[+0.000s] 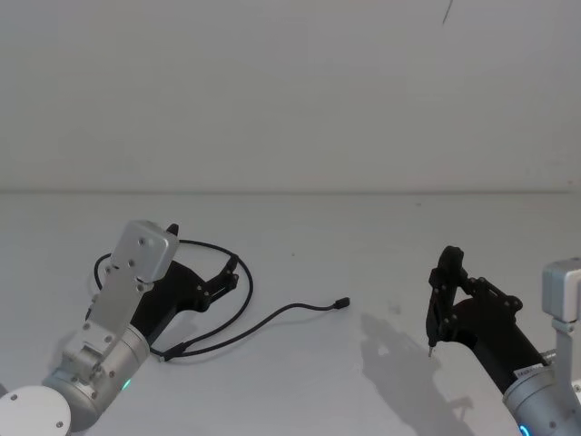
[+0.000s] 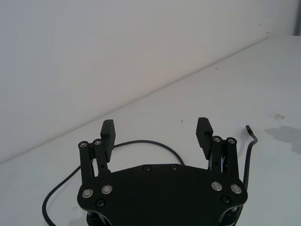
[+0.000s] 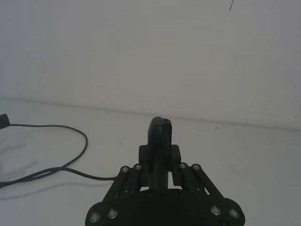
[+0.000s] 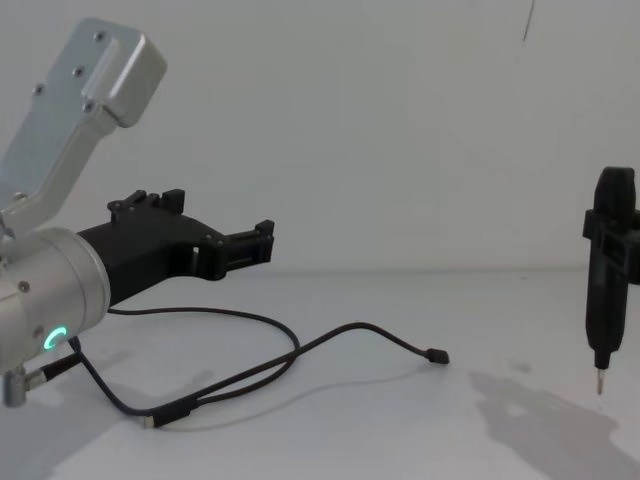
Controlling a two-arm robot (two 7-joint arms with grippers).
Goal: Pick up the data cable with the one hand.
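Observation:
The data cable (image 1: 272,318) is a thin black line lying on the white table, looped at the left with one plug (image 1: 341,302) pointing right. My left gripper (image 1: 201,250) hovers above the loop, open, with nothing between its fingers. In the left wrist view the left gripper (image 2: 155,126) stands wide open with the cable (image 2: 141,142) on the table beyond it. The chest view shows the left gripper (image 4: 220,218) held clear above the cable (image 4: 290,345). My right gripper (image 1: 454,300) stays at the right, shut on a slim black pen-like tool (image 1: 440,309), apart from the cable.
The white table (image 1: 381,236) meets a plain white wall behind. The pen-like tool (image 4: 603,300) hangs tip down above the table at the right, and its shadow falls beside it. Between the cable's plug (image 4: 437,356) and the tool lies bare table.

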